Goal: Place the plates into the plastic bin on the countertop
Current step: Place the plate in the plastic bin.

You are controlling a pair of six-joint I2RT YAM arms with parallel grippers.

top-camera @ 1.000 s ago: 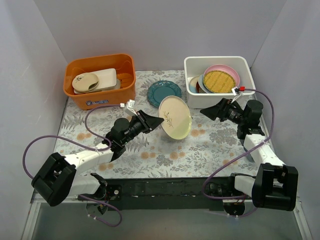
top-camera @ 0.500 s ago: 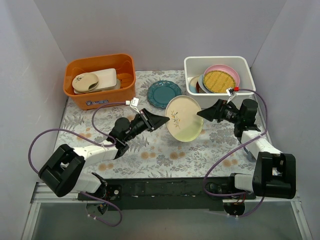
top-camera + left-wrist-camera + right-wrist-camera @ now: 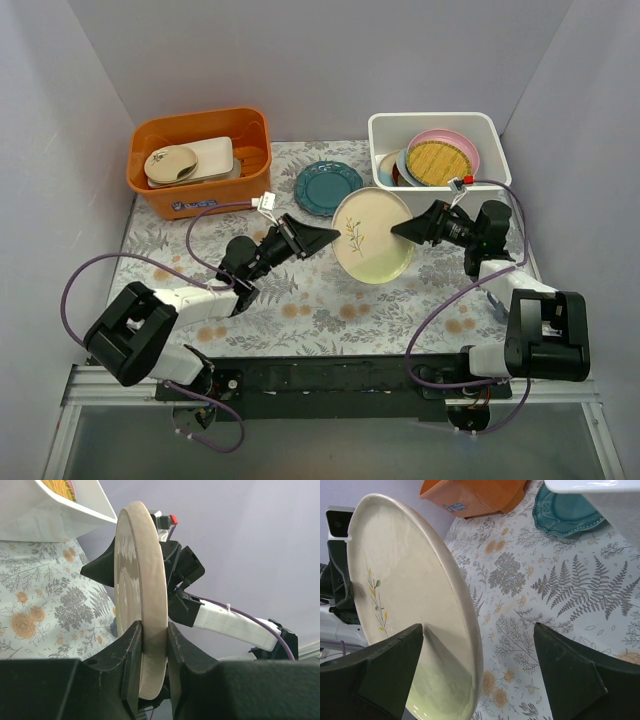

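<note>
Masking one R pincer [image 3: 398, 228] tip: cream plate [image 3: 368, 242].

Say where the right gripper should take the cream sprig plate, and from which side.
The free rim opposite the left gripper, edge-on from the robot's right. The cream sprig plate is held nearly on edge, so its thin rim fits between the open fingers of the right gripper, one per face.

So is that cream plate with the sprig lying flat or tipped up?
The cream plate is tipped up in the air: the left gripper pinches its rim, clear of the countertop.
</note>
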